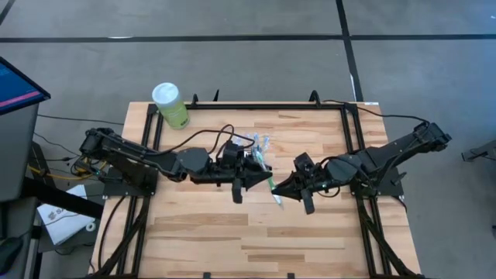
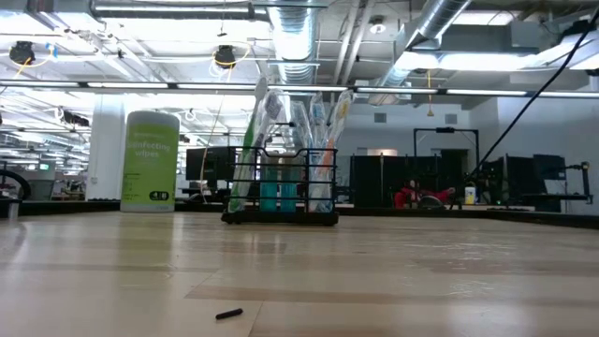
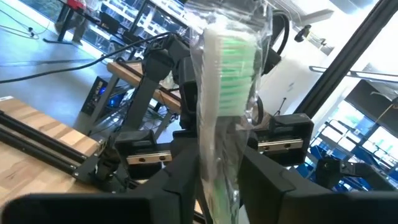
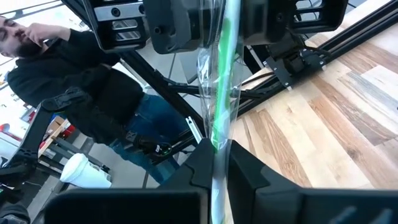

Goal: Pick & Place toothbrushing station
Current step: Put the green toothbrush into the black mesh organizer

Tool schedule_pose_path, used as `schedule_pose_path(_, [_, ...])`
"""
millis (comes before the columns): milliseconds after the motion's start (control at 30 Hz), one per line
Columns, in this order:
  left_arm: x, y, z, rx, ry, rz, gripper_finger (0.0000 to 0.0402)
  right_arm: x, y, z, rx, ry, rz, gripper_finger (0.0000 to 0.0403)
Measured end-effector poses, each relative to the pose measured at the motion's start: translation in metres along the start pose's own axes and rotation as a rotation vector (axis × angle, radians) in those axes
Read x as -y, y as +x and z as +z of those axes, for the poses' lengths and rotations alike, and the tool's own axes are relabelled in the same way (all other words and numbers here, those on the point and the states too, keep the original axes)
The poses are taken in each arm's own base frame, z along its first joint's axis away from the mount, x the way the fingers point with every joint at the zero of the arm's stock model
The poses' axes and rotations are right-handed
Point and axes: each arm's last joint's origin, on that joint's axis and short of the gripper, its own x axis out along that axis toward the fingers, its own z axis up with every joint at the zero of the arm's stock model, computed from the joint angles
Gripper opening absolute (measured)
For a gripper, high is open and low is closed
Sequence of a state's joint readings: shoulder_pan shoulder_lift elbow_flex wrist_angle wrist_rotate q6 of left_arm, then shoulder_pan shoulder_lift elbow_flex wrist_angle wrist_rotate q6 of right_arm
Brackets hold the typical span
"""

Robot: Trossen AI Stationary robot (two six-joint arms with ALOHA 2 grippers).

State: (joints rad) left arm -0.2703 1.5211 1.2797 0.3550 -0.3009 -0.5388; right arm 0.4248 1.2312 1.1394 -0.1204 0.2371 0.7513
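Toothbrushing station (image 2: 281, 187): black wire-mesh caddy standing upright on the table (image 1: 310, 232), mid-table toward the far side in the low view, stuffed with plastic-wrapped toothbrushes poking up above its rim. High view puts it at (image 1: 260, 147), just beside the left gripper (image 1: 254, 180), mostly hidden by the arm. Both grippers meet near table centre on one wrapped green toothbrush (image 1: 273, 188), held off the table between them. Right gripper (image 1: 288, 188) has its fingers (image 4: 245, 171) pressed together on the handle end; right wrist view shows the green shaft in clear wrap (image 4: 224, 93) running up from between them toward the left arm's wrist. Left gripper fingers (image 3: 264, 183) flank the bristle end (image 3: 227, 81) closely; whether they pinch it or stand just off it, cannot tell. Green canister with white lid (image 1: 170, 105) sits at the far left corner of the table, well apart from the caddy; low view shows it at (image 2: 150, 159). Small dark bit (image 2: 229, 315) lies on the near table. A person in dark top and jeans (image 4: 87, 93) stands beyond the table.
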Motion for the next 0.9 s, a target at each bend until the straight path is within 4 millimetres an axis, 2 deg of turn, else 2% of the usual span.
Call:
schedule_pose_path(333, [0.0005, -0.0001, 0.0002, 0.000, -0.009, -0.009, 0.0013, 0.0000, 0.0000, -0.0002, -0.001, -0.004, -0.001, 0.0020])
schedule_pose_path(533, [0.0009, -0.0002, 0.0002, -0.004, -0.014, -0.021, 0.0024, 0.0002, 0.0000, 0.0000, -0.001, 0.001, -0.002, 0.0053])
schedule_pose_path(733, [0.0021, -0.0006, -0.0008, -0.009, -0.016, -0.023, 0.0011, 0.0014, -0.0001, 0.0020, 0.007, 0.004, -0.004, 0.0091])
schedule_pose_path(900, [0.0043, -0.0014, -0.0023, -0.014, -0.021, -0.029, 0.0015, 0.0013, -0.0004, 0.0022, 0.009, 0.004, -0.003, 0.0137])
